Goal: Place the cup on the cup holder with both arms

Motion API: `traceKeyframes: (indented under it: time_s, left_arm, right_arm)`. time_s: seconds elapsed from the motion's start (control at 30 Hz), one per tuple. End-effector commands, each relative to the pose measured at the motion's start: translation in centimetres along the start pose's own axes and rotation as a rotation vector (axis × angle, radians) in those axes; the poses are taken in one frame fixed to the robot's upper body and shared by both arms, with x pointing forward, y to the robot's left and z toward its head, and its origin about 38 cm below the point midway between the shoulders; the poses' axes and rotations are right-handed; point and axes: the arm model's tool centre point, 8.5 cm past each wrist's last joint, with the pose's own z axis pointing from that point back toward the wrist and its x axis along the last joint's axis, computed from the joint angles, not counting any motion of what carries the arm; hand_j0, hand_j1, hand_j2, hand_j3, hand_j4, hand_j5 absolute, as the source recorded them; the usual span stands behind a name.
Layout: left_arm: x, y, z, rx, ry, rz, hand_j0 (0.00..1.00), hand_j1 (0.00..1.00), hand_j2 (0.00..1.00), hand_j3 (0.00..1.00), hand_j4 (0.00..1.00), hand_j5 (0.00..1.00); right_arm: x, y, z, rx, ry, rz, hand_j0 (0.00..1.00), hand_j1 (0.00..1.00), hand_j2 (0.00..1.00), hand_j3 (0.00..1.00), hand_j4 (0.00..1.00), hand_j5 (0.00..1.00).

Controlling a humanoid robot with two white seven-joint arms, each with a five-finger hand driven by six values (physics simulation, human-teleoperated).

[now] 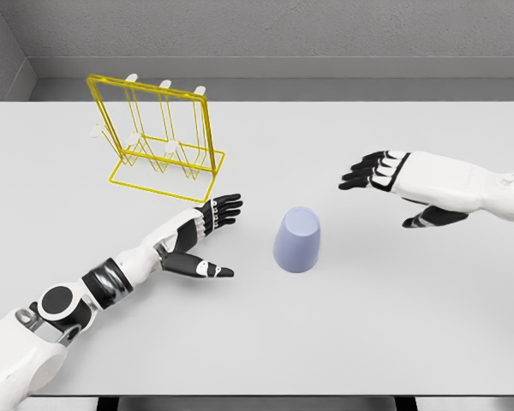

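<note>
A pale lavender cup [297, 241] stands upside down on the white table [351, 334], near the middle. The yellow wire cup holder [158, 137] with white-tipped pegs stands at the back left. My left hand [216, 233] lies low over the table just left of the cup, fingers spread and thumb pointing toward it, holding nothing. My right hand [385, 188] hovers to the right of and behind the cup, fingers extended toward the left, also empty. Neither hand touches the cup.
The table's far edge meets a grey wall. The front edge runs along the bottom of the view.
</note>
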Motion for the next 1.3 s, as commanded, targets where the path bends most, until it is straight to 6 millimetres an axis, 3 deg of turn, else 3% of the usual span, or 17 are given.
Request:
traceKeyframes:
  time_s: [0.0, 0.13, 0.2, 0.27, 0.37, 0.87, 1.27]
  left_arm:
    - [0.1, 0.0, -0.1, -0.001, -0.004, 0.003, 1.0, 1.0, 1.0, 1.0, 1.0, 1.0]
    - [0.8, 0.3, -0.6, -0.005, -0.016, -0.011, 1.0, 1.0, 1.0, 1.0, 1.0, 1.0]
    - [1.0, 0.4, -0.8, -0.006, -0.016, -0.014, 1.0, 1.0, 1.0, 1.0, 1.0, 1.0]
    - [1.0, 0.3, -1.9, -0.011, -0.022, -0.008, 1.0, 1.0, 1.0, 1.0, 1.0, 1.0]
    - [1.3, 0.2, -2.6, -0.021, -0.03, -0.012, 1.0, 1.0, 1.0, 1.0, 1.0, 1.0]
    - [0.8, -2.7, -6.2, -0.092, -0.035, 0.012, 1.0, 1.0, 1.0, 1.0, 1.0, 1.0]
    - [0.3, -2.5, -7.5, -0.086, -0.025, 0.017, 1.0, 1.0, 1.0, 1.0, 1.0, 1.0]
  right_arm:
    - [-1.6, -5.4, 4.3, -0.164, 0.111, 0.071, 1.0, 1.0, 1.0, 1.0, 1.0, 1.0]
    - [-2.4, -2.3, 3.2, -0.212, 0.112, -0.04, 1.0, 1.0, 1.0, 1.0, 1.0, 1.0]
    - [-2.5, -0.4, 3.4, -0.183, 0.129, -0.074, 1.0, 1.0, 1.0, 1.0, 1.0, 1.0]
    - [-3.8, 0.6, 4.0, -0.19, 0.166, -0.121, 1.0, 1.0, 1.0, 1.0, 1.0, 1.0]
    - [-4.7, 1.0, 4.7, -0.205, 0.201, -0.143, 1.0, 1.0, 1.0, 1.0, 1.0, 1.0]
    - [-4.9, 1.2, 4.8, -0.207, 0.204, -0.15, 1.0, 1.0, 1.0, 1.0, 1.0, 1.0]
    - [-4.8, 1.4, 4.5, -0.216, 0.198, -0.159, 1.0, 1.0, 1.0, 1.0, 1.0, 1.0]
